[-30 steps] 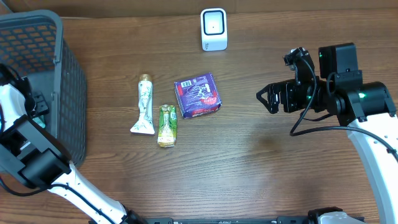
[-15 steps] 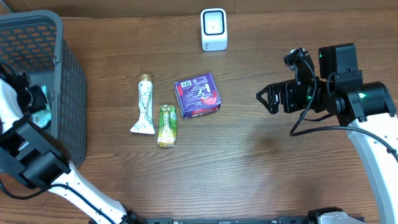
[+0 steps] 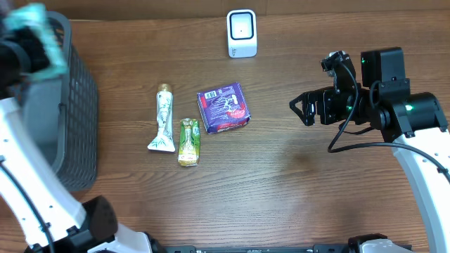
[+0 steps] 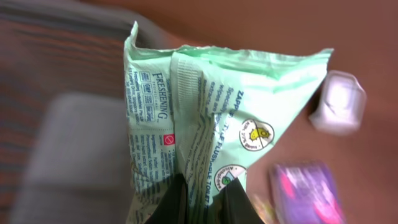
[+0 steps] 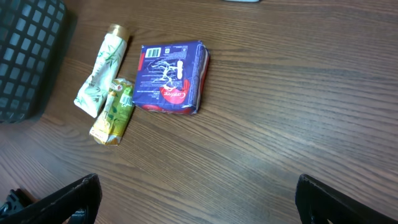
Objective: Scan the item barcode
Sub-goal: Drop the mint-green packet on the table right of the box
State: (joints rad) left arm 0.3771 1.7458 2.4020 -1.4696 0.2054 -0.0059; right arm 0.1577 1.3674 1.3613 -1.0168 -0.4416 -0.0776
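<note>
Up and out of the basket (image 3: pixel 77 105) the left pincer (image 4: pixel 198 208) has come since a second ago: back then it was sunk low beside the basket's near wall, and now it sits high in the upper left of the overhead frame, blurred with motion. It is clenched on a pale green wipes packet (image 4: pixel 217 112), pinching the lower edge so the printed face fans out above the fingers. That grip looks chosen to leave the broad sides free for reading, though I cannot make out a barcode on the face that shows.

Outward from there, the white scanner (image 3: pixel 242 33) stands at the top centre of the counter (image 3: pixel 281 197), well apart from the packet, so the packet has to be carried across and its code turned toward the scanner window.

Between them, in the middle of the frame, lie a purple pack (image 3: pixel 223 107), a pale tube (image 3: pixel 162 119) and a green sachet (image 3: pixel 188 140), the last two just beside each other.

Far right, the right pincer (image 3: pixel 301 111) hangs with its jaws spread wide, gripping nothing, seemingly parked out of the way.
</note>
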